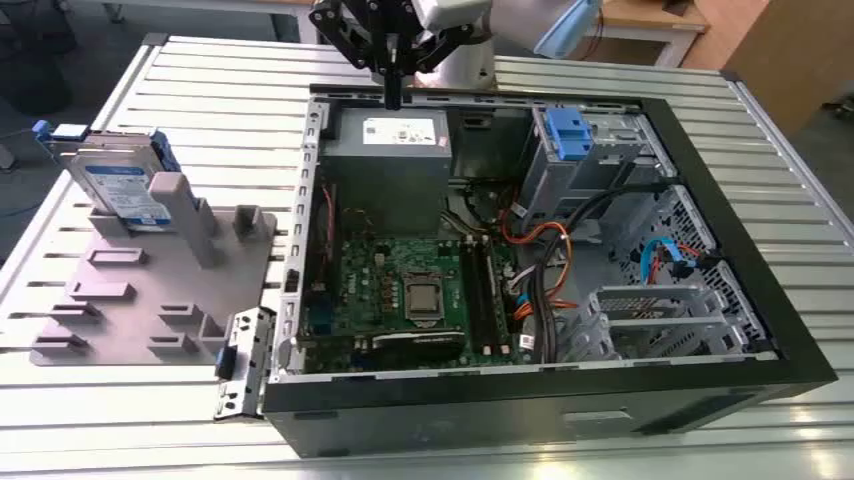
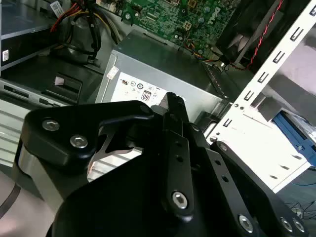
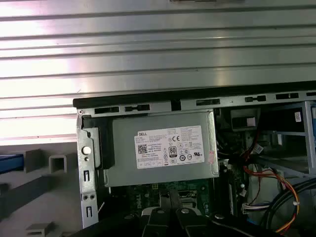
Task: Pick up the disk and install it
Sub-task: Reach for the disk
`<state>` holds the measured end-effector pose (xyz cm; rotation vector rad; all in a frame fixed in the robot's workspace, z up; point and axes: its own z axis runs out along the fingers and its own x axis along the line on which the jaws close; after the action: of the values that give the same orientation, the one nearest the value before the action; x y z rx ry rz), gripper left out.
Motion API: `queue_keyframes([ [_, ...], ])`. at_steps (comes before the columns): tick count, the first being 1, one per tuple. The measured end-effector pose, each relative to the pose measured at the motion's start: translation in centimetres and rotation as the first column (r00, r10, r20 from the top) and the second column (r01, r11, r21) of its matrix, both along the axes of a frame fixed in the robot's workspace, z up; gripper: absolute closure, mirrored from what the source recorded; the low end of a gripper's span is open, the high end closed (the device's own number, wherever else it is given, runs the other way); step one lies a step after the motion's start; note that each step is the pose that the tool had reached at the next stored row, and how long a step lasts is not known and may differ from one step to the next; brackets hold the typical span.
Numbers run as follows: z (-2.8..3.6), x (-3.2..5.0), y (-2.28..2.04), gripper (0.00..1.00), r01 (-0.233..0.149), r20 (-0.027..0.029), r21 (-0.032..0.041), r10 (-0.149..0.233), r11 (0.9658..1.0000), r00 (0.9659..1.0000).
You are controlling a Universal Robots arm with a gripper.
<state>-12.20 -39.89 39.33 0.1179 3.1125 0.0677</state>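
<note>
Case point(image 1: 534, 395): lying open, nearest. Disk point(image 1: 123, 188): standing on edge in rack point(image 1: 134, 290) at case's 9 o'clock, label facing camera; long axis unclear, posts hiding lower edge. Gripper point(image 1: 394, 98): hovering over power supply point(image 1: 387, 170) at 12 o'clock, jaws pressing together, gripping nothing.

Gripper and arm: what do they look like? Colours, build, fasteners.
The gripper is matte black, built of angular bar linkages pinned with silver socket screws. Its narrow fingers carry a row of small holes, and a bare silver metal plate sits behind them. The arm is pale grey with a light blue cap.
</note>
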Motion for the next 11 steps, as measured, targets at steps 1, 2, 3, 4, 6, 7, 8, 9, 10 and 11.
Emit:
queue_keyframes([
  [1, 0.0, 0.0, 0.0, 0.89, 0.0, 0.0, 0.0, 0.0, 1.0, 1.0],
  [2, 0.0, 0.0, 0.0, 0.89, 0.0, 0.0, 0.0, 0.0, 1.0, 1.0],
  [3, 0.0, 0.0, 0.0, 0.89, 0.0, 0.0, 0.0, 0.0, 1.0, 1.0],
  [4, 0.0, 0.0, 0.0, 0.89, 0.0, 0.0, 0.0, 0.0, 1.0, 1.0],
  [6, 0.0, 0.0, 0.0, 0.89, 0.0, 0.0, 0.0, 0.0, 1.0, 1.0],
  [7, 0.0, 0.0, 0.0, 0.89, 0.0, 0.0, 0.0, 0.0, 1.0, 1.0],
  [8, 0.0, 0.0, 0.0, 0.89, 0.0, 0.0, 0.0, 0.0, 1.0, 1.0],
  [9, 0.0, 0.0, 0.0, 0.89, 0.0, 0.0, 0.0, 0.0, 1.0, 1.0],
  [10, 0.0, 0.0, 0.0, 0.89, 0.0, 0.0, 0.0, 0.0, 1.0, 1.0],
  [11, 0.0, 0.0, 0.0, 0.89, 0.0, 0.0, 0.0, 0.0, 1.0, 1.0],
])
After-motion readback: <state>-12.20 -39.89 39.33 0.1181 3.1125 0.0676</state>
